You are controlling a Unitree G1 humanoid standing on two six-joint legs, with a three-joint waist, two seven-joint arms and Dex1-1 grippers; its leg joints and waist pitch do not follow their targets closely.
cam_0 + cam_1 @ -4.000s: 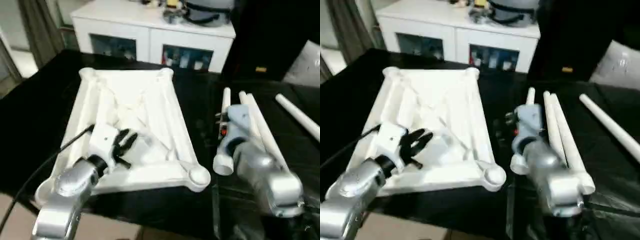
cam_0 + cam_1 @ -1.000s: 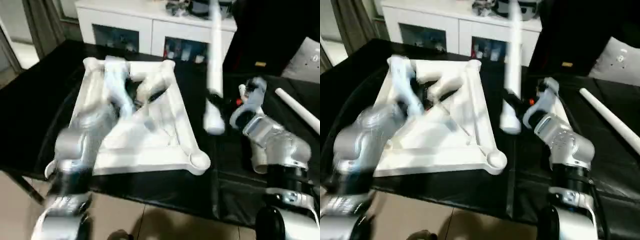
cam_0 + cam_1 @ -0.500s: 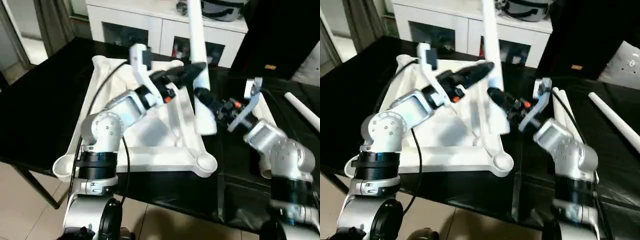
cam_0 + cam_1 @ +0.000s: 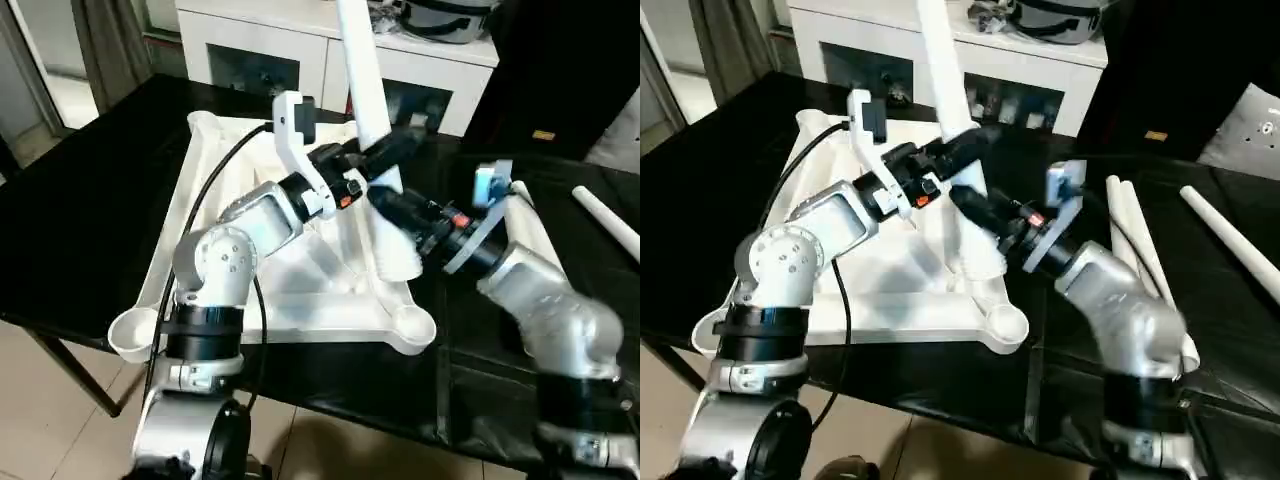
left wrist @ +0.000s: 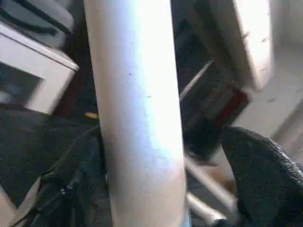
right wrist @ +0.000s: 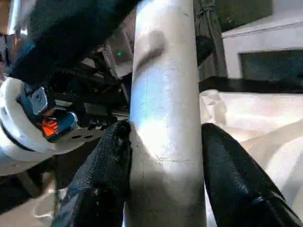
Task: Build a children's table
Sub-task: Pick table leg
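Observation:
The white table top (image 4: 290, 305) lies underside up on the black table (image 4: 80, 200). One white leg (image 4: 362, 60) stands nearly upright over its right side, wide end (image 4: 398, 262) hanging just above the ribs, behind the near right corner socket (image 4: 415, 328). My right gripper (image 4: 388, 208) is shut on the leg low down; both fingers (image 6: 99, 179) press its sides. My left gripper (image 4: 400, 145) straddles the leg higher up and is open: one finger (image 5: 71, 189) lies against the leg (image 5: 137, 118), the other (image 5: 265, 175) stands apart from it.
Two more legs (image 4: 1130, 230) lie side by side on the table to the right, and another leg (image 4: 1230, 245) lies farther right. A white cabinet with glass doors (image 4: 260, 50) stands behind the table. A pale cushion (image 4: 1255, 120) sits at the far right.
My right gripper has raised the leg and carried it leftward over the table top. My left arm has swung across and its fingers now straddle the leg.

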